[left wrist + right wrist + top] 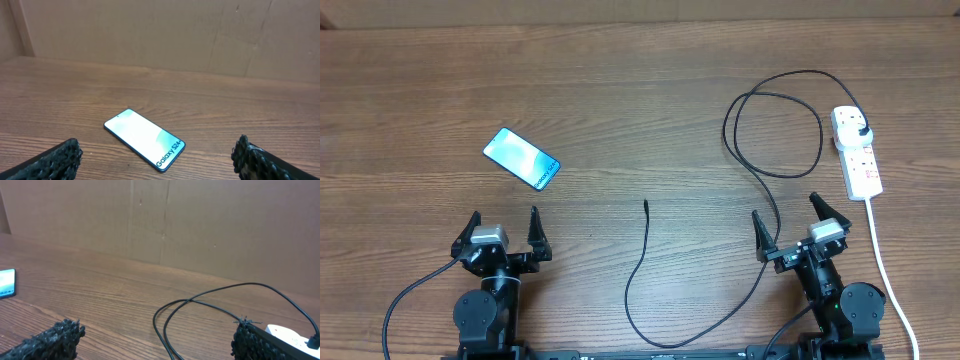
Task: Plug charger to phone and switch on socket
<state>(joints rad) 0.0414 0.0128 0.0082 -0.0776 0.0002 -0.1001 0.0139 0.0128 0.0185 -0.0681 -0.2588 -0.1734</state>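
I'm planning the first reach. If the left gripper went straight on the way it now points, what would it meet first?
Most likely the back wall, after passing over the phone, lying flat on the table just ahead of the left gripper, whose jaws are open. Nothing stands between, though depth is hard to judge.

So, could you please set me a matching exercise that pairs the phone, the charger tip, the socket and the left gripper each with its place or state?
Things:
1. phone
2. charger tip
3. socket
4. left gripper

Places or states:
A. at the far right of the table, with a black plug in it
B. lying loose in the middle, plugged into nothing
C. open, holding nothing
D. lying on the left side, screen lit

Pairs: 1-D; 2-B; 3-A; 4-C
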